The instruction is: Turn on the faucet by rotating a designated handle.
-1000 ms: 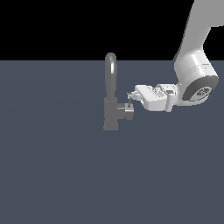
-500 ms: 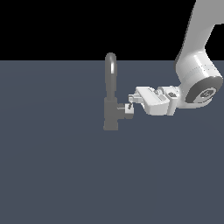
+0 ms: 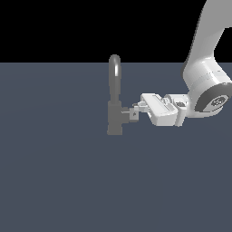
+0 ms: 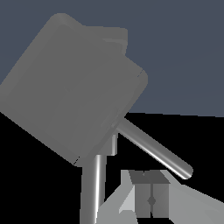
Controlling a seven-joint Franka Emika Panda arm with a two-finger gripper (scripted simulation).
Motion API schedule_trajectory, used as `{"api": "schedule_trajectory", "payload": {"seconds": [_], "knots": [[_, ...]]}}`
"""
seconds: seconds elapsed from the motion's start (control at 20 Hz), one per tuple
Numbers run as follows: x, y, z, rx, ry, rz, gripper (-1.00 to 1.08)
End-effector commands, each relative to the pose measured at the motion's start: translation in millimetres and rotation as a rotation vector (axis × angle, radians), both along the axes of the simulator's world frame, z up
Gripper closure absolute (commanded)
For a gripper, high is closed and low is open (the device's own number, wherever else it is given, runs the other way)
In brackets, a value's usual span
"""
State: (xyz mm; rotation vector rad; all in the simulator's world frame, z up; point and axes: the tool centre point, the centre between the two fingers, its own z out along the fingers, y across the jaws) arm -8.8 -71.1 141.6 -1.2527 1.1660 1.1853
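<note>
The faucet (image 3: 115, 108) stands just left of centre in the exterior view, its handle (image 3: 128, 114) jutting toward the exterior view's right. The gripper (image 3: 135, 112) (fingers pressed together, holding nothing) touches the handle's tip.

Faucet (image 4: 74, 92) large and close, thin lever pin (image 4: 155, 151) beside hand (image 4: 151, 199).

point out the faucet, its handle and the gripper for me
faucet (image 3: 115, 118), exterior view, on the thick base.
handle (image 3: 128, 114), exterior view, on the side stub.
gripper (image 3: 135, 111), exterior view, between the fingers at the handle's tip.
</note>
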Motion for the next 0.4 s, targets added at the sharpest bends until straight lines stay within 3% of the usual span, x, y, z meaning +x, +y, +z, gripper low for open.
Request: {"api": "schedule_trajectory", "payload": {"seconds": [0.0,0.35], "knots": [[-10,0,-25,0.002,0.025,-0.002,1.08],[-26,-1,-66,0.005,0.045,-0.001,1.08]]}}
